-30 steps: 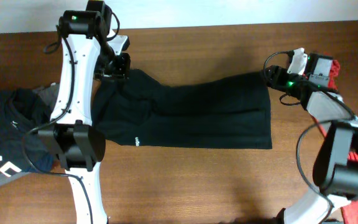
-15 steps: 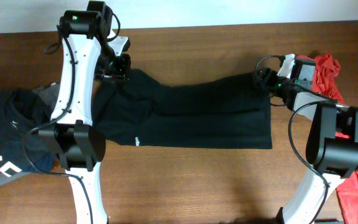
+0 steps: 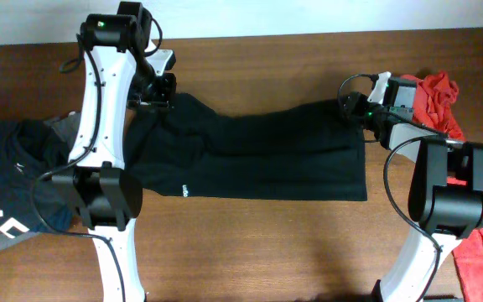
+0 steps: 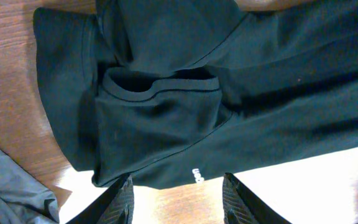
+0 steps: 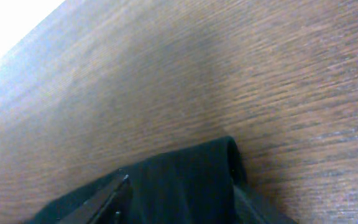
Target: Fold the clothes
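The black garment (image 3: 258, 155) lies spread flat across the wooden table, with a tiny white mark (image 3: 186, 190) near its front edge. In the left wrist view the garment (image 4: 185, 93) shows folds and the white mark (image 4: 195, 175). My left gripper (image 3: 159, 91) hangs over the garment's far left corner; its fingers (image 4: 176, 199) are apart and empty. My right gripper (image 3: 348, 107) is at the garment's far right corner. In the right wrist view its fingers (image 5: 179, 199) are spread with the black corner (image 5: 191, 174) lying between them.
A dark blue and grey garment (image 3: 7, 184) with white lettering lies at the left edge. Red cloth (image 3: 438, 96) sits behind the right gripper, and more red cloth (image 3: 480, 260) lies at the lower right. Bare wood (image 3: 275, 243) runs along the front.
My right gripper has moved left onto the garment's far right corner. The left arm and the garment have not moved.
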Action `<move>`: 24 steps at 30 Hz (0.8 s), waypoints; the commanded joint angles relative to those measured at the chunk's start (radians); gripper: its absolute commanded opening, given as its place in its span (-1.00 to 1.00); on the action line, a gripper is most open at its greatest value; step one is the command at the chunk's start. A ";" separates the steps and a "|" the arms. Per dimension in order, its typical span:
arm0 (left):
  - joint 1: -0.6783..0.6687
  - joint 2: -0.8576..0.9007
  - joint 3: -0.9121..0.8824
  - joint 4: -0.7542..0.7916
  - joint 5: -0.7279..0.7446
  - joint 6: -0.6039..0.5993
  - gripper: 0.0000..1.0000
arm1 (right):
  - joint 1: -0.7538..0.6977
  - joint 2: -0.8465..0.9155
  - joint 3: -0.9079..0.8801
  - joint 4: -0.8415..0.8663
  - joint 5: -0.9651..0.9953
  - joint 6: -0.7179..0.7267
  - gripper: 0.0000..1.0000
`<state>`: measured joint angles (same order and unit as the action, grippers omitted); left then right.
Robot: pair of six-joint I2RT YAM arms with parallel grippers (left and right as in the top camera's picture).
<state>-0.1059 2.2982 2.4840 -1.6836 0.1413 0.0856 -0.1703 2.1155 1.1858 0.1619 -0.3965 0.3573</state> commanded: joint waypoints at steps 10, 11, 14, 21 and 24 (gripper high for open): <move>0.016 -0.064 0.000 -0.004 -0.053 -0.005 -0.08 | -0.001 -0.040 0.010 -0.066 -0.002 -0.028 -0.92; 0.020 -0.071 0.000 -0.004 -0.061 -0.005 -0.07 | -0.003 -0.061 0.010 -0.079 -0.023 -0.049 -0.92; 0.045 -0.088 0.000 -0.003 -0.060 -0.002 -0.06 | -0.008 -0.142 0.010 -0.153 -0.077 -0.115 -0.92; 0.092 -0.090 0.000 0.018 0.006 -0.002 0.03 | -0.007 -0.354 0.010 -0.460 -0.096 -0.229 -0.92; 0.094 -0.090 0.000 0.026 0.012 -0.002 0.08 | -0.007 -0.427 0.010 -0.574 -0.042 -0.257 -0.92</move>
<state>-0.0093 2.2345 2.4840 -1.6608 0.1192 0.0860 -0.1761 1.7542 1.1885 -0.3584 -0.4690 0.1677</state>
